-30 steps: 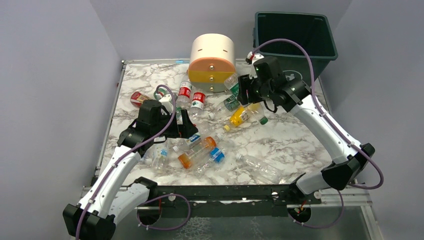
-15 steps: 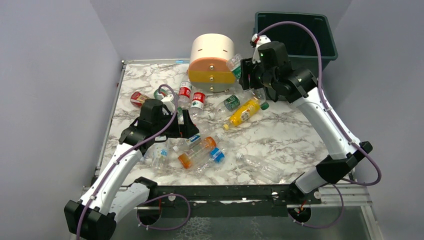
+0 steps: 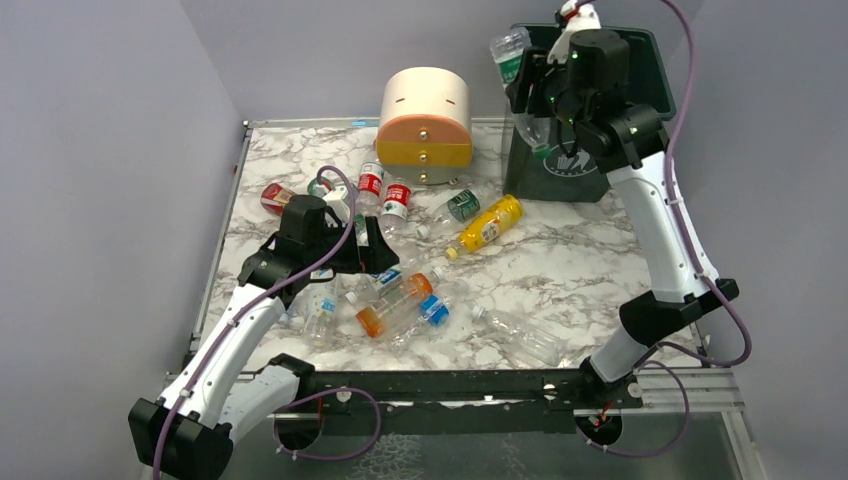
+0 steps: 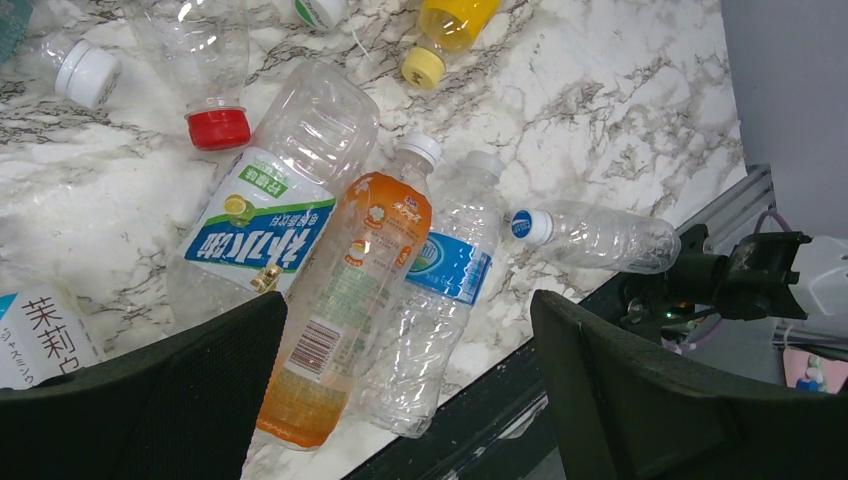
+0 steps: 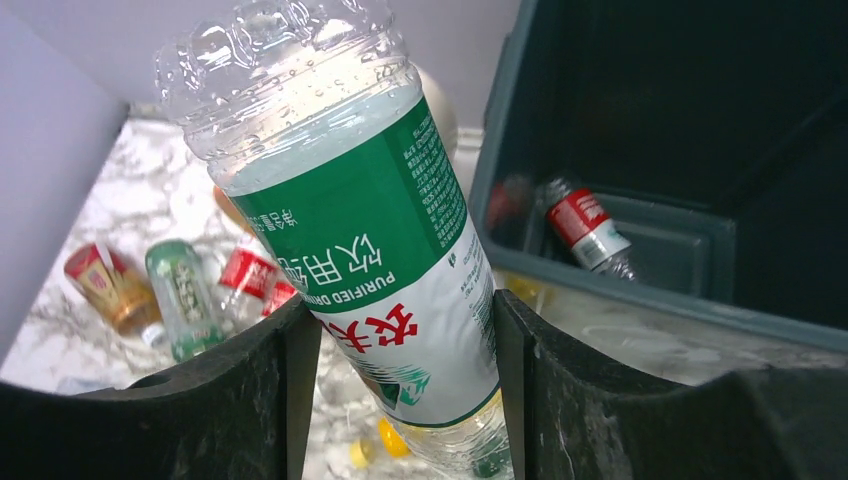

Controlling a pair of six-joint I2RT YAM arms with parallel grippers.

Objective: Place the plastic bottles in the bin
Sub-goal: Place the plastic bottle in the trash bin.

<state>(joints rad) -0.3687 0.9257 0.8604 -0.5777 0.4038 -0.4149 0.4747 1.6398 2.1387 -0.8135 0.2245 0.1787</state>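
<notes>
My right gripper (image 3: 530,88) is shut on a clear green-labelled bottle (image 3: 511,58) and holds it high, at the left rim of the dark green bin (image 3: 563,172). In the right wrist view the bottle (image 5: 360,230) sits between both fingers, with the bin (image 5: 640,275) to its right and a red-labelled bottle (image 5: 585,232) inside. My left gripper (image 3: 375,258) is open and empty, well above the table. An orange bottle (image 4: 350,300) and a blue-labelled clear bottle (image 4: 445,300) lie on the table below its fingers. The gripper (image 4: 405,400) touches neither.
A cream-and-orange drawer unit (image 3: 424,110) stands at the back middle. A yellow bottle (image 3: 487,224), red-labelled bottles (image 3: 370,185) and a clear bottle (image 3: 520,335) lie scattered on the marble table (image 3: 600,270). The table's near edge runs nearer to me than my left gripper.
My right gripper has risen and moved back and right with the green-labelled bottle, from beside the drawer unit to the bin's rim. The left arm has barely moved.
</notes>
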